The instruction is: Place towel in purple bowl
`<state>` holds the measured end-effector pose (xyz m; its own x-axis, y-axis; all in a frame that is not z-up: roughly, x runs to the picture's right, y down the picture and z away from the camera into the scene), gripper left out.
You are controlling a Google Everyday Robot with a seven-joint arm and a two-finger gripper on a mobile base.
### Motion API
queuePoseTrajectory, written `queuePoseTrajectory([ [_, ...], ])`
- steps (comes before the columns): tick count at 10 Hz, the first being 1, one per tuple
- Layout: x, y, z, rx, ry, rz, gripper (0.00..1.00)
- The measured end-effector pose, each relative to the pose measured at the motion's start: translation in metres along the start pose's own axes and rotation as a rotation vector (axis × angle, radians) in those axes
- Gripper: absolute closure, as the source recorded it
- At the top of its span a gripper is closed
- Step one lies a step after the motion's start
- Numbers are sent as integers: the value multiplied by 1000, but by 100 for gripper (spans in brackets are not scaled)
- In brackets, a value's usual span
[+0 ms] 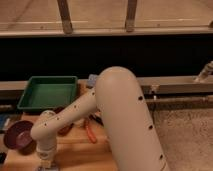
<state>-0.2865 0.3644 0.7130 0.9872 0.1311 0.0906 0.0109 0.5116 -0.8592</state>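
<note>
Step in hand, as I judge it: grasping the towel low at the table, not the carry to the purple bowl point(18, 136) yet. My arm point(120, 112) reaches from lower right to the lower-left corner, and the gripper point(46, 165) sits at the bottom edge of the camera view, just right of the bowl and near its rim. It is mostly cut off by the frame, so I cannot tell if it is open or closed, or if it holds anything.

I can't find the towel. It may be under the arm or at the gripper below the frame edge; it is not in the bowl as far as I can see. The bowl looks empty and stands on the wooden surface point(75, 150), in front of a green tray point(47, 78). An orange object point(91, 134) lies on the surface beside the forearm, and a small blue item point(92, 79) is behind the elbow.

Next move, if the towel is in hand: lift, shift left over the bowl's centre, lower, let go. If not, I need to grasp the towel first.
</note>
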Motion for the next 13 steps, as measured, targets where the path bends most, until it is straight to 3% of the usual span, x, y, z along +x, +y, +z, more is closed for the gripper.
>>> queuePoseTrajectory([
  [5,-13,23,-62,-3,-10,-2,100],
  [6,-14,23,-60,-4,-11,-5,100],
  [10,-11,1,-18,32,-5,-17,100],
  [13,-16,-8,-25,83,9,-29,100],
])
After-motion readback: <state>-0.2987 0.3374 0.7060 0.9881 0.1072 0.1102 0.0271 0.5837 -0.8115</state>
